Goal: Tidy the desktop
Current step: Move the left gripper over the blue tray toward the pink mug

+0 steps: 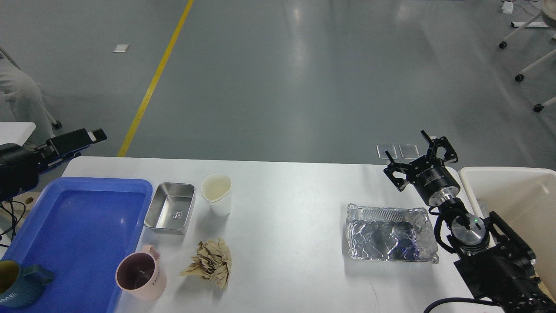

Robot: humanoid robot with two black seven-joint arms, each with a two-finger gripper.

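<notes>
The white desktop point(295, 204) carries a steel tray point(170, 207), a white paper cup point(216, 194), a crumpled brown paper ball point(211, 261), a pink mug point(141, 274) and a crinkled foil container point(390, 232). My left gripper point(78, 145) is at the far left edge, beyond the table's back left corner. It looks open and holds nothing. My right gripper point(419, 150) is open and empty. It hovers over the back edge of the table, just behind the foil container.
A blue tray point(78, 226) lies on the left end of the table, with a dark teal mug point(17, 282) at its front left corner. A cream-white bin point(517, 204) stands at the right end. A person's leg shows at the far left.
</notes>
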